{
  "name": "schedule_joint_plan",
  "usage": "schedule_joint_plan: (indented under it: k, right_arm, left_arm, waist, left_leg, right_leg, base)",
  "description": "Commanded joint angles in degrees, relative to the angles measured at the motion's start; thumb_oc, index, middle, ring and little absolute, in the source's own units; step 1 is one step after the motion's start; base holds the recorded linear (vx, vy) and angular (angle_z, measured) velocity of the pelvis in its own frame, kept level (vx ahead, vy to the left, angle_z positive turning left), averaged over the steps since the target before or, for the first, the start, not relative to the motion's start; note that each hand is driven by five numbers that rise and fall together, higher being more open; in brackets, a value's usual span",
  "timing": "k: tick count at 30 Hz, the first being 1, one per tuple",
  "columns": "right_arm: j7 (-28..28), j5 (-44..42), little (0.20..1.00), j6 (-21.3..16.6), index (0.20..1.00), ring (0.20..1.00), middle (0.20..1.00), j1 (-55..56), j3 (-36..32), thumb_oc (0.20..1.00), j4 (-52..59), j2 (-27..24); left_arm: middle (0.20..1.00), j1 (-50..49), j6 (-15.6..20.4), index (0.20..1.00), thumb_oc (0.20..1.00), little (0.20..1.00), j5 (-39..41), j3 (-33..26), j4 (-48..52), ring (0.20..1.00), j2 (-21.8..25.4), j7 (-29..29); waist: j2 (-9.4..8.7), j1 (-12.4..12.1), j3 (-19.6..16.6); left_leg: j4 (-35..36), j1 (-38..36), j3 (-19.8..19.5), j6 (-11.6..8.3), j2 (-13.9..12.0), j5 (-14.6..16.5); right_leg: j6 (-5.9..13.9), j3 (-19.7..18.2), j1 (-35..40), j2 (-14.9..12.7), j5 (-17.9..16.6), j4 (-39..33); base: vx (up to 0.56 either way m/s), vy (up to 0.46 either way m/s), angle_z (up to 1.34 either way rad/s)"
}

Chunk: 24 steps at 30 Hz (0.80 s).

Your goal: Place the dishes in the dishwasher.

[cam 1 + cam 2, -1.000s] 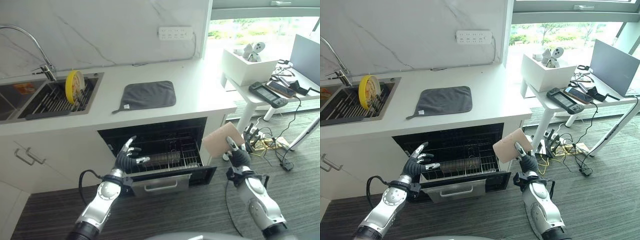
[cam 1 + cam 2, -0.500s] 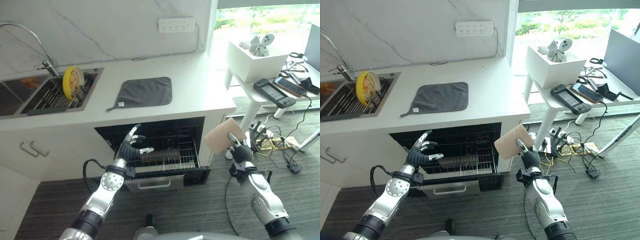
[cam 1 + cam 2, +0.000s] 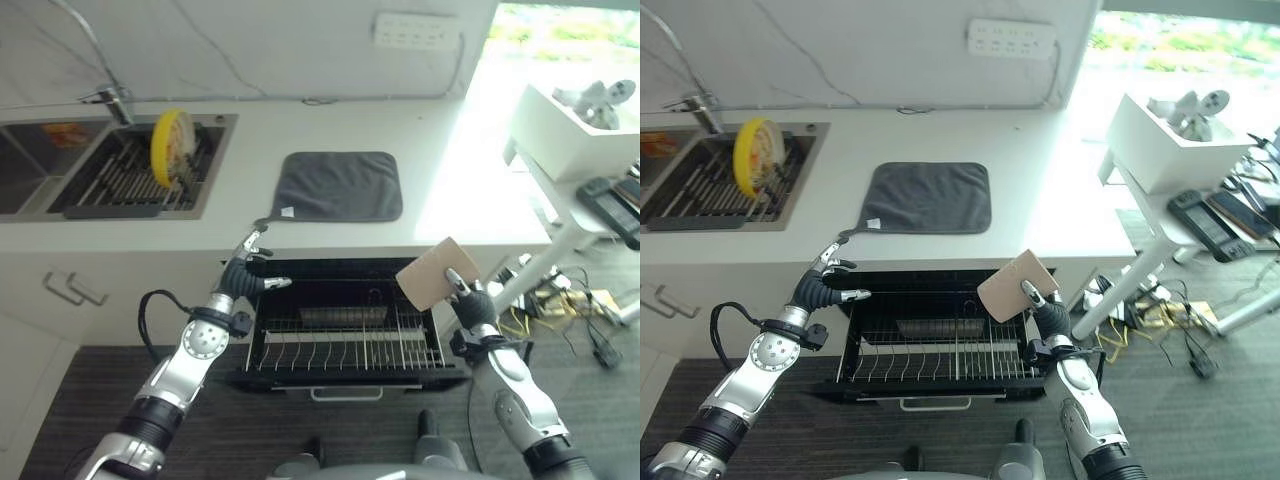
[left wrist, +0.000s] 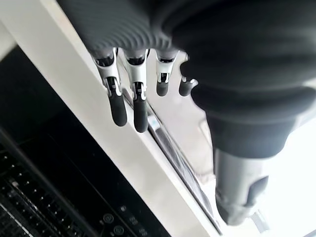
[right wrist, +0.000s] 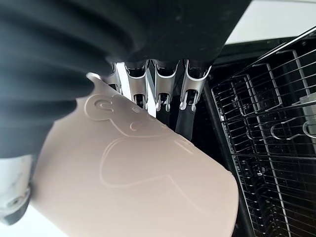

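Pink-beige plate (image 3: 432, 275), squarish w/ rounded corners, is in the right hand (image 3: 468, 303), held up on edge just beside the right end of the dishwasher rack (image 3: 345, 345), above rack level and not yet over it. Right wrist view shows its face w/ a raised animal outline (image 5: 128, 168) and fingers (image 5: 190, 98) running behind it, thumb on the near side: a pinch at the lower edge, hand closed on the plate.

Judging by look: stiff, light, prob. plastic or melamine, smooth so could slip if the pinch loosens; not v. fragile. Edge grip suits dropping it between the tines, since the face stays free.

Right forearm rises from below the rack's right corner, wrist cocked so the plate tilts back toward the counter.

Left hand (image 3: 243, 276) sits at the rack's left, up by the counter edge (image 4: 74, 94) above the dishwasher opening; fingers (image 4: 118, 106) relaxed, nearly straight, holding nothing.

Further from the rack: grey mat (image 3: 338, 186) on the counter above it, and a yellow dish (image 3: 170, 146) standing in the sink rack (image 3: 110, 190) well to the left.
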<state>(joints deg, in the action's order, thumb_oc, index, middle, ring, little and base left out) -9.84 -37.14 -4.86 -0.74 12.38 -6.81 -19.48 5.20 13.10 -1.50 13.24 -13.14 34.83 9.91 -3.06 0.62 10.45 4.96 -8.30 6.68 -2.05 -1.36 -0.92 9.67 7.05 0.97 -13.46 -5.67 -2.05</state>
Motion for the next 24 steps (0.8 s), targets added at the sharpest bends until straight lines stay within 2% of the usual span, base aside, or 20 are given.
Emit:
schedule_joint_plan:
  k: [1, 12, 15, 16, 18, 19, 24]
  right_arm:
    - [-0.8, -0.6, 0.2, -2.3, 0.2, 0.2, 0.2, -2.4, -4.6, 0.2, 5.0, -1.3]
    - [-2.0, -0.6, 0.2, -1.5, 0.2, 0.2, 0.2, -1.5, -4.5, 0.2, 6.9, -1.2]
    - [-1.7, -0.6, 0.2, -0.9, 0.2, 0.2, 0.2, -1.6, -4.6, 0.2, 7.3, -1.4]
    - [-1.0, -0.6, 0.2, -0.2, 0.2, 0.2, 0.2, -1.6, -4.3, 0.2, 7.6, -1.9]
    - [-0.3, -0.7, 0.2, 0.2, 0.2, 0.2, 0.2, -1.4, -4.1, 0.2, 7.8, -2.5]
    - [-0.3, -0.7, 0.2, 0.2, 0.2, 0.2, 0.2, -1.4, -4.1, 0.2, 7.8, -2.4]
    - [1.8, -1.0, 0.2, 1.2, 0.2, 0.2, 0.2, -0.5, -2.1, 0.2, 8.6, -4.2]
  left_arm:
    - [1.0, -0.3, 2.3, 1.0, 1.0, 1.0, -2.7, -1.3, 2.2, 1.0, -1.5, -0.2]
    - [1.0, -2.9, 2.0, 1.0, 1.0, 1.0, -3.8, -1.7, 3.2, 1.0, -0.3, -3.3]
    - [1.0, -3.1, 0.4, 1.0, 1.0, 1.0, -3.8, 0.3, 3.5, 1.0, 0.6, -11.3]
    - [1.0, -3.3, -0.6, 1.0, 1.0, 1.0, -4.0, 2.2, 3.7, 1.0, 2.2, -17.1]
    - [1.0, -3.4, -1.2, 1.0, 1.0, 1.0, -3.4, 3.3, 4.5, 1.0, 4.3, -21.2]
    - [1.0, -3.5, -1.3, 1.0, 1.0, 1.0, -3.3, 3.3, 4.5, 1.0, 4.4, -21.3]
    - [1.0, -4.1, -6.1, 1.0, 1.0, 1.0, -3.7, 6.1, 8.3, 1.0, 12.3, -35.3]
  waist:
    - [2.59, 1.4, -2.2]
    - [3.25, 1.6, -3.8]
    - [3.34, 1.6, -3.8]
    - [3.48, 1.9, -3.7]
    - [3.65, 2.1, -3.7]
    - [3.63, 2.1, -3.7]
    - [4.59, 3.0, -3.3]
  left_leg:
    - [0.0, 2.6, 2.6, -2.82, -7.7, -1.0]
    - [0.0, 1.3, 4.1, -3.44, -8.4, 0.1]
    - [0.0, 1.3, 4.9, -3.61, -8.7, 0.1]
    - [0.0, 1.3, 5.4, -3.7, -8.9, 0.0]
    - [0.0, 1.3, 5.7, -3.72, -9.0, -0.1]
    - [0.0, 1.3, 5.7, -3.72, -9.0, -0.1]
    - [0.0, 1.0, 6.4, -3.61, -9.1, -0.1]
  right_leg:
    - [0.43, 2.8, 6.2, 2.1, 2.8, -2.5]
    - [1.01, 3.7, 7.6, 1.2, 3.6, -2.9]
    - [1.37, 4.4, 7.7, 0.8, 3.7, -3.0]
    - [1.62, 4.7, 7.6, 0.6, 3.6, -3.0]
    - [1.82, 5.0, 7.5, 0.4, 3.6, -3.0]
    - [1.82, 5.0, 7.5, 0.4, 3.6, -3.0]
    - [2.22, 5.2, 7.3, 0.2, 3.6, -3.0]
  base:
    - [0.1, -0.07, -0.11]
    - [0.05, 0.0, -0.06]
    - [0.0, 0.031, 0.04]
    - [-0.01, 0.038, 0.04]
    - [-0.01, 0.021, 0.01]
    - [0.0, 0.0, 0.0]
    - [0.02, 0.031, -0.01]
